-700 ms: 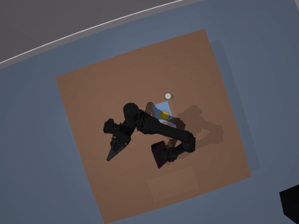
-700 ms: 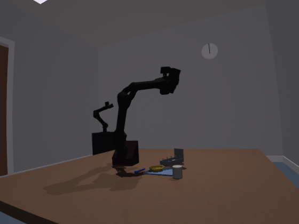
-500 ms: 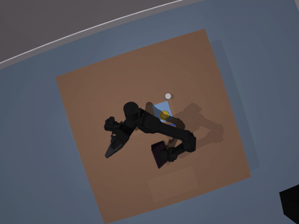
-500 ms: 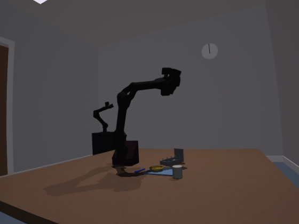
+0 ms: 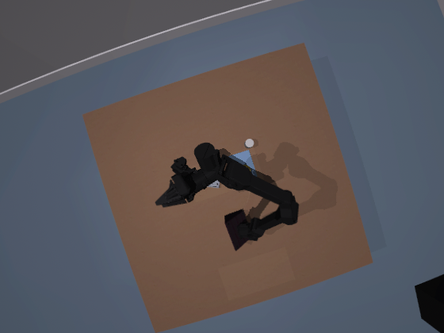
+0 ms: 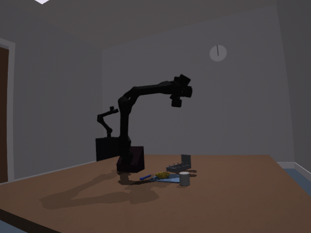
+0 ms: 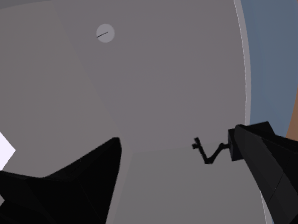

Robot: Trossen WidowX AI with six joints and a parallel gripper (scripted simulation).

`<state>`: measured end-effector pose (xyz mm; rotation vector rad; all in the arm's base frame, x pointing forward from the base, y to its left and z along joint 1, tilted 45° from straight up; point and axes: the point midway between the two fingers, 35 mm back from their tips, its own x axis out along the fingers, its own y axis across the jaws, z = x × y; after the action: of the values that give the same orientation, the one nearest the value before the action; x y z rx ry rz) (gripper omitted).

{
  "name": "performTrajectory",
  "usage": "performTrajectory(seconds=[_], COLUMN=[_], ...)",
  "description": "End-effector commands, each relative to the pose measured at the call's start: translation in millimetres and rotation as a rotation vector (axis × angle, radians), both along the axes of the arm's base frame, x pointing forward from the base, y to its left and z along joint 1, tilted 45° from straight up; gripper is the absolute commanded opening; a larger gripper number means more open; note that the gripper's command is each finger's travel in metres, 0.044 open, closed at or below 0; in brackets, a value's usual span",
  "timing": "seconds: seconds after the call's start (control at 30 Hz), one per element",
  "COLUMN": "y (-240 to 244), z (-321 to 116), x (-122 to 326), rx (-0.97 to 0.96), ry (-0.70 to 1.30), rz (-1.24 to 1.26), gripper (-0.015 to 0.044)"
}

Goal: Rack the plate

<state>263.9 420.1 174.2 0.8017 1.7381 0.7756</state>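
A small round yellow dish (image 6: 162, 175), likely the plate, lies on a blue mat (image 6: 173, 180) (image 5: 243, 155) in the exterior view. The arm mostly covers it in the top view. The grey dish rack (image 6: 180, 167) stands behind the mat, with short pegs and a tall grey panel upright at its right end; whether that panel is part of the rack I cannot tell. Only a pale corner of the rack (image 5: 214, 185) shows from above. My gripper (image 5: 160, 203) (image 7: 180, 137) is open and empty, high above the table, away from dish and rack.
A white cup (image 5: 249, 143) (image 6: 184, 178) stands beside the mat. A blue stick-like item (image 6: 145, 177) lies at the mat's left side in the exterior view. The arm's dark base (image 5: 234, 227) (image 6: 136, 159) is on the table. Another small arm (image 6: 104, 122) (image 7: 212, 156) stands in the background.
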Motion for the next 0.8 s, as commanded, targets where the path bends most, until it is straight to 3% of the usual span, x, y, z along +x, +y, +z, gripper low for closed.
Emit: performTrajectory(seconds=[0.0,0.77], y=[-16,-179], z=[-6,-46], x=[8,38], rx=[-0.076,-0.76], ry=[-0.048,-0.28], rz=[-0.047,-0.204], gripper=[0.04,0.04])
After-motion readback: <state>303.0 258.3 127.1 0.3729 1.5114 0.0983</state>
